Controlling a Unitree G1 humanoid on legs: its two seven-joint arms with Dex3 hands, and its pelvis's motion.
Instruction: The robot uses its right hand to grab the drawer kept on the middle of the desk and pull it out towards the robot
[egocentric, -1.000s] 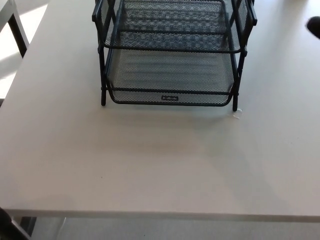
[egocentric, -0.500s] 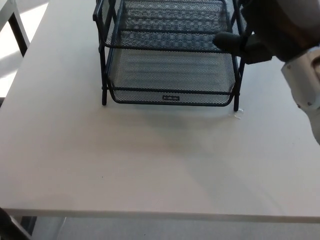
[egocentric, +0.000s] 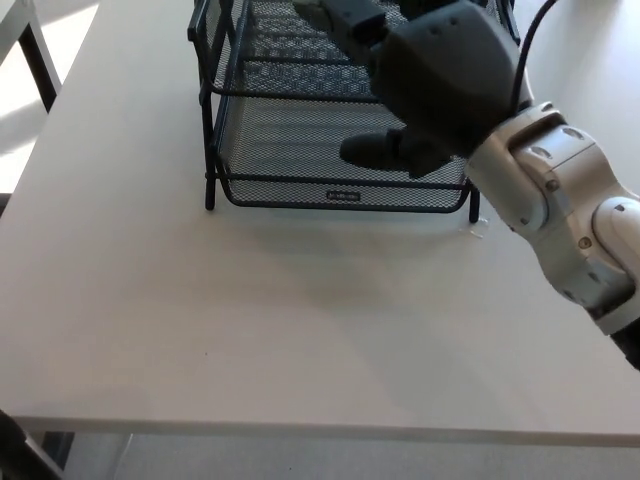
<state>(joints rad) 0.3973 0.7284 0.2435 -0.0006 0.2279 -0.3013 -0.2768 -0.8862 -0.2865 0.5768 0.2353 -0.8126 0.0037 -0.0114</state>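
Head view shows my right hand (egocentric: 430, 85), fingers spread and holding nothing, above the drawer (egocentric: 340, 160), whose front rim lies below and toward me.

The pale surface (egocentric: 250, 320) fills most of the view, its near edge running across the bottom. On it, just right of the mesh rack's (egocentric: 215, 120) front right leg, lies a small clear scrap (egocentric: 476, 228). Off the surface's far left corner stands part of a white piece of furniture with a dark leg (egocentric: 40, 65), on a floor patched with bright light (egocentric: 25, 150). Below the surface's near left corner a dark object (egocentric: 15, 450) shows, too cut off to identify
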